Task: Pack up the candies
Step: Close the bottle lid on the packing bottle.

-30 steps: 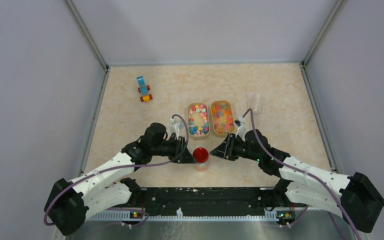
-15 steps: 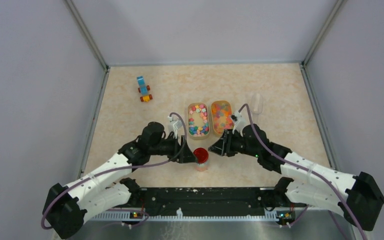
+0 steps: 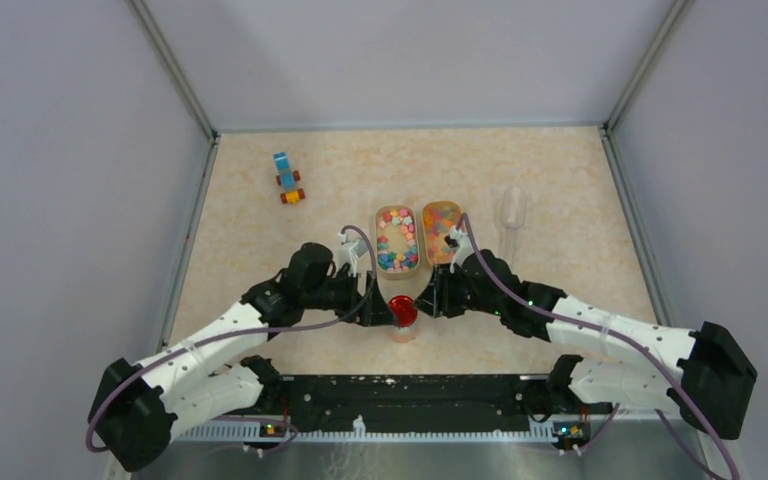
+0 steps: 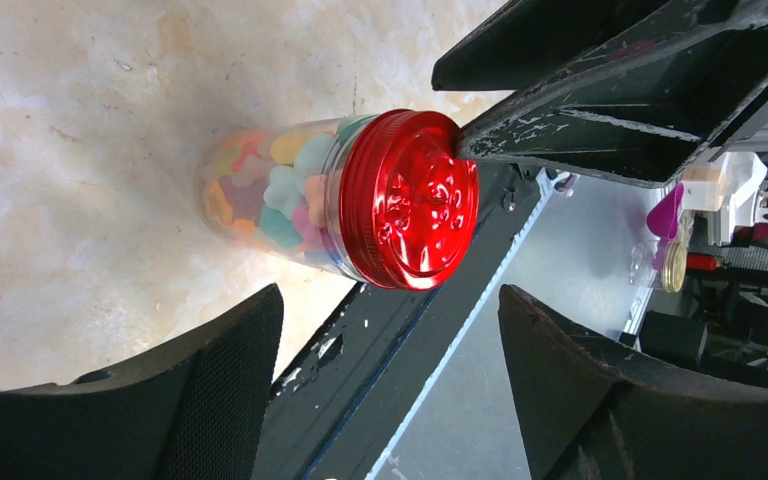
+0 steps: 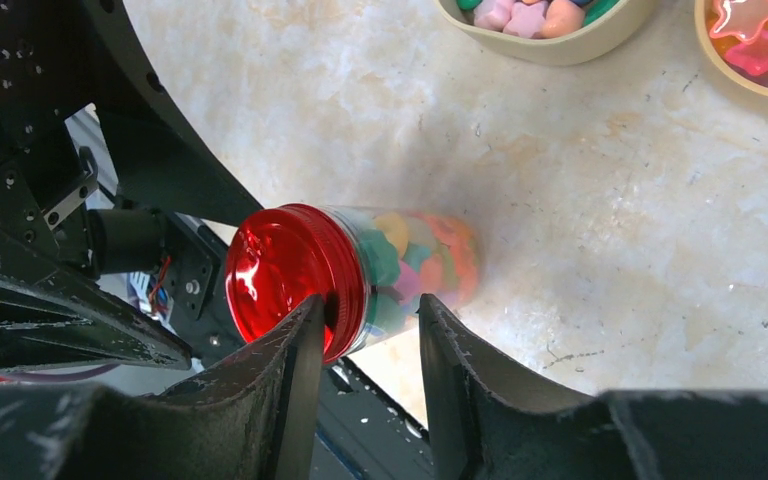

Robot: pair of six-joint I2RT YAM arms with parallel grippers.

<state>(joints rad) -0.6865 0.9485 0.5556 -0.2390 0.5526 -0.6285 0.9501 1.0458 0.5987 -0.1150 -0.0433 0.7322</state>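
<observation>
A clear jar point(image 3: 401, 325) full of candies point(image 4: 260, 190) stands capped with a round red lid point(image 3: 401, 310) near the table's front edge. My left gripper point(image 3: 380, 312) is open just left of it, both fingers drawn back from the lid point(image 4: 410, 200) and holding nothing. My right gripper point(image 3: 426, 298) is open on the jar's right side. Its fingertips point(image 5: 312, 310) reach the lid point(image 5: 285, 270) without clasping it. More candies point(image 3: 397, 240) fill two oval trays behind the jar.
The two beige trays point(image 3: 378, 238) point(image 3: 461, 228) lie side by side mid-table. A clear scoop point(image 3: 512, 208) rests to their right. A blue-and-orange toy vehicle point(image 3: 287, 178) sits at the back left. The black base rail point(image 3: 400, 395) runs along the front.
My left gripper has opened wide. The right arm has turned a little beside the jar with its jaws widening.
</observation>
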